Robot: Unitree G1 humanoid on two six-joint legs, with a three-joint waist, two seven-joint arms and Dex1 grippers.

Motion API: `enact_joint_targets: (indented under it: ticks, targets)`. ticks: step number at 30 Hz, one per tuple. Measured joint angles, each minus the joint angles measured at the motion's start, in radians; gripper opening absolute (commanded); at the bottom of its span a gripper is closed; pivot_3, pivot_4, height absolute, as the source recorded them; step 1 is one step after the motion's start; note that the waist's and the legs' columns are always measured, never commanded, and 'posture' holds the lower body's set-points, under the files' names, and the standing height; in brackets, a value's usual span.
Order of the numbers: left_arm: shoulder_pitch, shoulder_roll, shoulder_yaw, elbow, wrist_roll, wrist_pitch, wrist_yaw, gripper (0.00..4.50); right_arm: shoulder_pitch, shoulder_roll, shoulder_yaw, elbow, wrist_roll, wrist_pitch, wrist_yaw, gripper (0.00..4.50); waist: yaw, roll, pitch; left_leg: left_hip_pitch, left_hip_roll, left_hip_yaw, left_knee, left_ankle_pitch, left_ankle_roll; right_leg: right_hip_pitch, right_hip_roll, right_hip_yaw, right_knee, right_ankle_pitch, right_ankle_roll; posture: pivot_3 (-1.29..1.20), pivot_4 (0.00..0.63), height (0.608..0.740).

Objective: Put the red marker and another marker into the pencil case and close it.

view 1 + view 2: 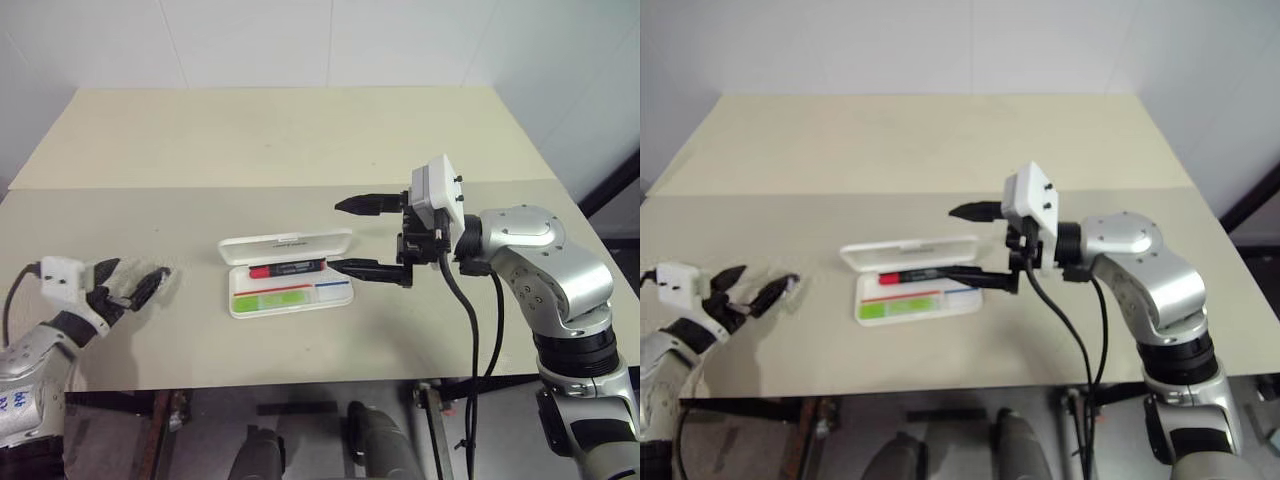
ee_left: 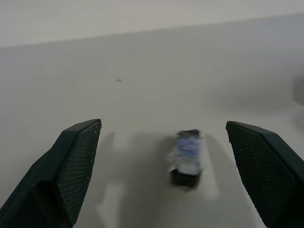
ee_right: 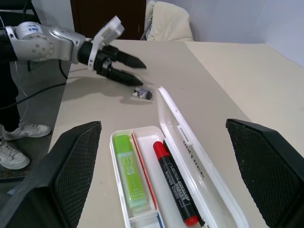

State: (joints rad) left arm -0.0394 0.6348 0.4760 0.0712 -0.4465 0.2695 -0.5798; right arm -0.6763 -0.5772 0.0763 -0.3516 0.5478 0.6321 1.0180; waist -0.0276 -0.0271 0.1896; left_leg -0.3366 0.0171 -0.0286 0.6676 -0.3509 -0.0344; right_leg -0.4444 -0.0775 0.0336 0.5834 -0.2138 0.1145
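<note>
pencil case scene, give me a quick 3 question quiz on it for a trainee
1. True or false: the pencil case has its lid shut.
2. Which markers lie inside the case? A) the red marker alone B) the green marker alone C) both
3. What lies on the table just in front of the left claw?

Key
1. False. The lid is swung open.
2. C. The two lie side by side in separate compartments.
3. A small dark object with a bluish label, not touched by the open claw. The right claw is open too, by the case.
</note>
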Motion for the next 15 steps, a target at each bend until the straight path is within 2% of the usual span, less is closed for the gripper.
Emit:
enact_joint_targets:
  ticks: [7, 10, 15]
  targets:
    - [-0.033, 0.035, -0.063, 0.076, 0.01, 0.052, -0.062, 4.5, 0.004, 0.0, 0.001, -0.004, 0.0, 0.003, -0.021, 4.44, -0.001, 0.0, 0.0, -0.001, 0.0, 0.0, -0.003, -0.001, -0.001, -0.001, 0.0, 0.0, -0.002, 0.0, 0.0, 0.0, 0.15, 0.74]
    - [-0.049, 0.059, -0.064, 0.07, 0.009, 0.135, -0.052, 3.83, 0.006, -0.001, 0.002, -0.005, 0.0, 0.003, -0.03, 4.5, -0.001, 0.0, 0.0, 0.0, 0.0, 0.0, -0.003, -0.001, -0.001, -0.001, 0.0, 0.0, -0.002, 0.0, 0.0, 0.0, 0.15, 0.74]
    - [-0.061, 0.075, -0.062, 0.073, 0.01, 0.175, -0.047, 2.16, 0.007, -0.002, 0.002, -0.005, 0.0, 0.003, -0.038, 4.5, -0.001, 0.0, 0.0, 0.0, 0.0, 0.001, -0.003, -0.001, -0.001, -0.001, 0.0, 0.0, -0.001, 0.0, 0.0, 0.0, 0.15, 0.74]
